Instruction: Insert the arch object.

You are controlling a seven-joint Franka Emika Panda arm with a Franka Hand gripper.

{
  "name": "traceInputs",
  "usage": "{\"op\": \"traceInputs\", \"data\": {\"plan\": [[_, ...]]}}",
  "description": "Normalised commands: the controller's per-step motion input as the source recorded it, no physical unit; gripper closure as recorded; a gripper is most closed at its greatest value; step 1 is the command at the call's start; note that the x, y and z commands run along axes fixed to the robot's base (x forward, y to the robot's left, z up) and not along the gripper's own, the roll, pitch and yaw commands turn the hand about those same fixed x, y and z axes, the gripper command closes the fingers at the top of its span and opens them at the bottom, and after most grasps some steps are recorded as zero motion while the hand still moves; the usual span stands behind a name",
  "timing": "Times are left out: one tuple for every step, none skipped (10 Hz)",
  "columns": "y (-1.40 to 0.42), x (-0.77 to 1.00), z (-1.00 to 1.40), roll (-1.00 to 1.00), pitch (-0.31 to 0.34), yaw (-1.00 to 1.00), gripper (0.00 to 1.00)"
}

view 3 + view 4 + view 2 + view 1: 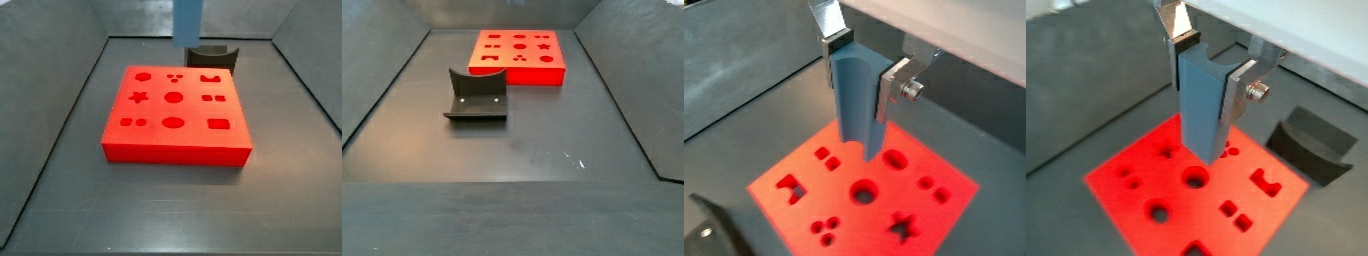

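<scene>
The arch object [1200,110] is a long blue-grey block with a semicircular notch in its upper end. It also shows in the other wrist view [855,105]. My gripper [1213,70] is shut on it, one silver finger on each side, as both wrist views show [867,68]. The block hangs upright above the red board [1166,170], over about its middle. In a side view the block [189,20] runs out of the top of the frame over the board's far edge [154,110]. The board has an arch-shaped hole [210,77]. No other arch-shaped block shows.
The dark fixture [211,55] stands on the floor just behind the red board; it also shows in a wrist view [1313,145] and in a side view [476,97]. The board [516,72] has several shaped holes. Grey walls enclose the dark floor.
</scene>
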Motion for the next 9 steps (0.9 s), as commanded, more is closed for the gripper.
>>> {"op": "traceInputs", "data": {"plan": [[0.69, 0.6, -0.47, 0.09, 0.0, -0.13, 1.0], [0.66, 0.62, -0.48, 0.09, 0.0, -0.1, 1.0], [0.55, 0.59, -0.47, 0.11, 0.0, -0.07, 1.0], [0.4, 0.62, -0.44, 0.11, 0.003, 0.0, 1.0], [0.25, 0.65, -0.4, 0.14, 0.016, 0.0, 1.0], [0.08, 0.69, -0.35, 0.22, 0.053, 0.0, 1.0], [0.02, 0.71, -0.33, 0.21, 0.039, 0.03, 1.0], [0.0, 0.75, -0.3, 0.17, 0.034, 0.05, 1.0], [0.01, 0.77, -0.27, 0.15, 0.027, 0.04, 1.0]]}}
